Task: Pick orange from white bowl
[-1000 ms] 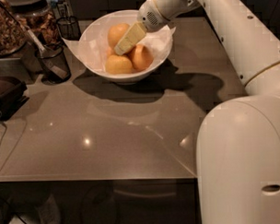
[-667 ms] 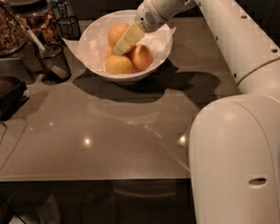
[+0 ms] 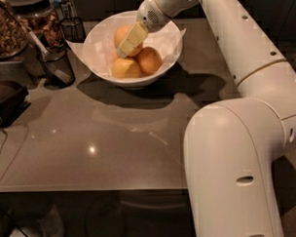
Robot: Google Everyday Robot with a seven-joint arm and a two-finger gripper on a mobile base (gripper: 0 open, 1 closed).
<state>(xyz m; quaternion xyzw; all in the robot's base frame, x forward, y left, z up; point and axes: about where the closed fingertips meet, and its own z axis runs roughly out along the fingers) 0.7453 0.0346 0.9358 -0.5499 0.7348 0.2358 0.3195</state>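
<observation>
My jaws reach into the white bowl (image 3: 137,82) at upper centre of the frame, lying across the orange (image 3: 121,35) at the pile's back; whether they pinch it, I cannot tell.

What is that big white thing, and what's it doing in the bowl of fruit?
That big white thing is a robot's arm. One camera looks down on the grey table from up high. At the arm's end is its claw, reaching into the white bowl, where three fruits lie on paper. The claw is right at the orange, the one at the back. I can't tell whether it grips it yet. Two black wire cups stand beside the bowl.
</observation>
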